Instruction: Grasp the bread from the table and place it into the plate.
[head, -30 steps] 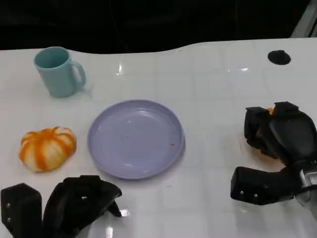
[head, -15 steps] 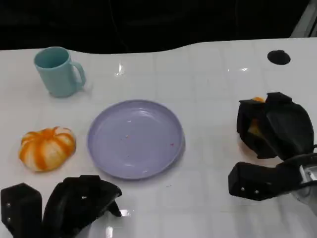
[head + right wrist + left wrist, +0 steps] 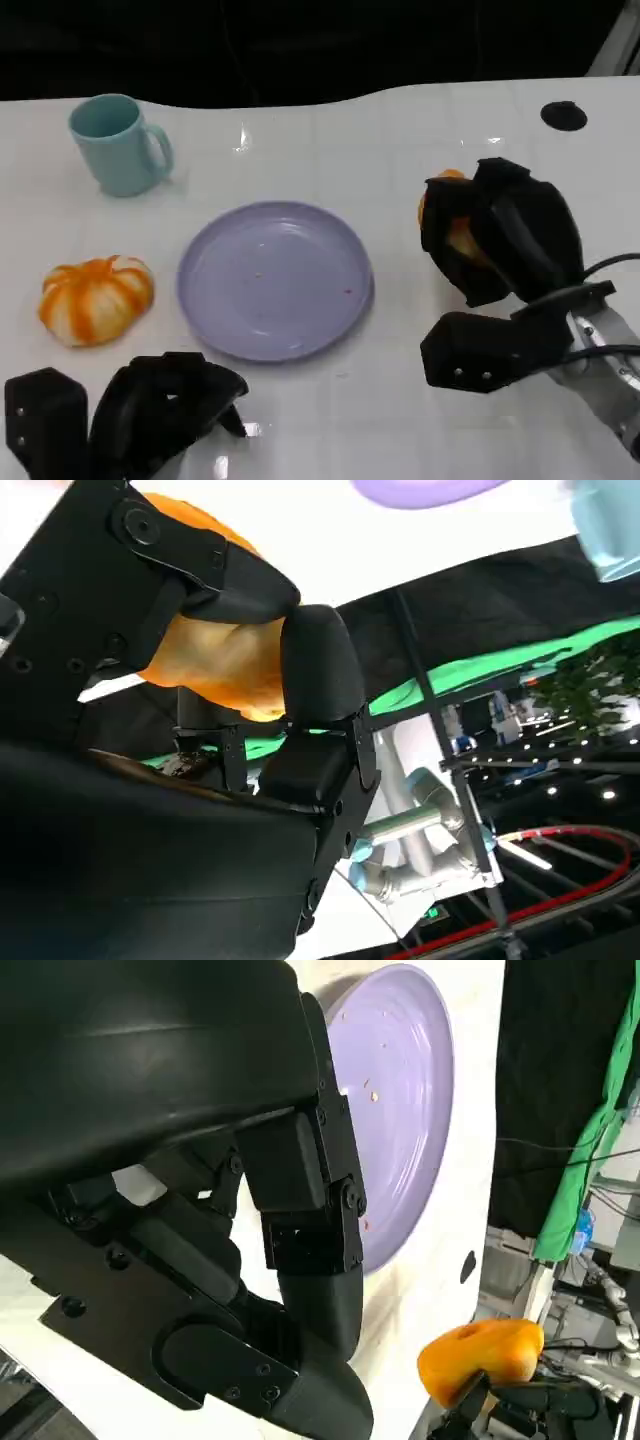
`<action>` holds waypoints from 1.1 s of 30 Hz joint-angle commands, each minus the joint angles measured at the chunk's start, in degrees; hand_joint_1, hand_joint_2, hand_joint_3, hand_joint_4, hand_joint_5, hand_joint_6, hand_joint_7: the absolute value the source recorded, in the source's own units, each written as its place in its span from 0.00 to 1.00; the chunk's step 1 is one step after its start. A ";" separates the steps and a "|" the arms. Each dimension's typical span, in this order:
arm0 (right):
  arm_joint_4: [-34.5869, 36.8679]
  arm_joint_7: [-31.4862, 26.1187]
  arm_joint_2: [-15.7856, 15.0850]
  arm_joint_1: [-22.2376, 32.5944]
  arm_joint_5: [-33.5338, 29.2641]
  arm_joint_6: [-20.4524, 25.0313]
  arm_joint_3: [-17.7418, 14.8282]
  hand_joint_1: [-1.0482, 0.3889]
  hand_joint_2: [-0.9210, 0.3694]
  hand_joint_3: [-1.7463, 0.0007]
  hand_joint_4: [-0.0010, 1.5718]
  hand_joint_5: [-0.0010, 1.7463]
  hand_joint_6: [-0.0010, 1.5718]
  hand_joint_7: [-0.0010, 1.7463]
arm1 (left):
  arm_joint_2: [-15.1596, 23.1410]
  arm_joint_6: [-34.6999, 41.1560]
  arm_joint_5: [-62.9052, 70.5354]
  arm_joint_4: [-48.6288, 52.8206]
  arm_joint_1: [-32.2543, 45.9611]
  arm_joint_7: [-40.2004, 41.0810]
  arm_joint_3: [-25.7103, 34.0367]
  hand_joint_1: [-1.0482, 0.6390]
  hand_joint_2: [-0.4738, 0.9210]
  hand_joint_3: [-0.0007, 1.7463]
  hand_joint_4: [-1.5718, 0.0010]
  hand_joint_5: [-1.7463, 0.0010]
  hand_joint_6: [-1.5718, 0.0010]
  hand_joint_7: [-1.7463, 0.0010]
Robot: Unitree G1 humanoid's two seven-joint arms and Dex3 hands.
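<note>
Two hands: the left hand (image 3: pixel 130 410) is nearest, held still above the white table (image 3: pixel 400 130), its fingers (image 3: pixel 300 1210) curled in with nothing held; the right hand (image 3: pixel 500 240) is a little farther off, lifted, grasping the bread (image 3: pixel 455 232).
Bread, place: in the right hand, off the table, just beside the plate (image 3: pixel 275 280) on its right side and not yet over it; the right wrist view shows black fingers (image 3: pixel 320 680) wrapped across its orange crust.
Bread, handling: it looks light and soft, a rounded golden-orange piece with a paler patch, likely to dent under a hard squeeze; the crust seems dry, not slippery. My judgement: a hold around its broad middle, with fingers on opposite sides, suits it best, and a gentle release low over the plate should keep it from rolling.
Plate: lavender, shallow, round, upright on the table between the two hands; it holds nothing but a few small crumbs or specks.
Pumpkin: an orange-and-white striped pumpkin (image 3: pixel 95 298) sits left of the plate, apart from its rim.
Mug: a light blue mug (image 3: pixel 115 143) stands upright farther back on the left; what is inside cannot be made out from this angle.
Far edge: a small black round spot (image 3: pixel 563 115) lies on the table near the back right.
</note>
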 commanded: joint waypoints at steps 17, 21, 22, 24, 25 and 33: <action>9.48 3.01 9.69 -10.45 0.07 -6.19 3.62 0.61 0.48 0.17 0.63 1.00 0.52 0.95 | 0.90 -0.43 0.78 2.69 -0.58 0.10 0.22 0.00 0.80 0.10 0.42 0.15 0.00 0.83; 12.87 3.43 11.41 -12.20 0.23 -7.00 4.60 0.62 0.46 0.21 0.62 1.00 0.51 0.94 | 0.91 -0.27 0.87 2.55 -0.48 0.21 0.17 0.00 0.79 0.10 0.42 0.15 0.00 0.82; 14.05 3.21 11.95 -12.74 -0.03 -7.14 5.01 0.63 0.45 0.22 0.61 1.00 0.51 0.94 | 0.91 -0.21 0.83 2.42 -0.41 0.18 0.17 0.00 0.79 0.10 0.42 0.15 0.00 0.82; 16.10 2.61 12.87 -13.69 -0.53 -7.39 5.73 0.62 0.44 0.24 0.61 1.00 0.51 0.92 | 0.92 -0.25 0.95 2.21 -0.30 0.24 0.08 0.00 0.79 0.10 0.42 0.15 0.00 0.82; 16.86 2.44 13.26 -14.03 -0.64 -7.45 6.02 0.62 0.44 0.24 0.61 1.00 0.52 0.92 | 0.90 -0.16 0.86 2.08 -0.23 0.18 0.07 0.00 0.79 0.10 0.42 0.15 0.00 0.83; 22.49 -0.43 15.75 -16.15 -2.18 -7.71 8.07 0.62 0.45 0.27 0.60 1.00 0.51 0.93 | 0.78 -0.75 1.02 2.37 -0.27 -0.02 -0.05 0.00 0.80 0.11 0.42 0.15 0.00 0.83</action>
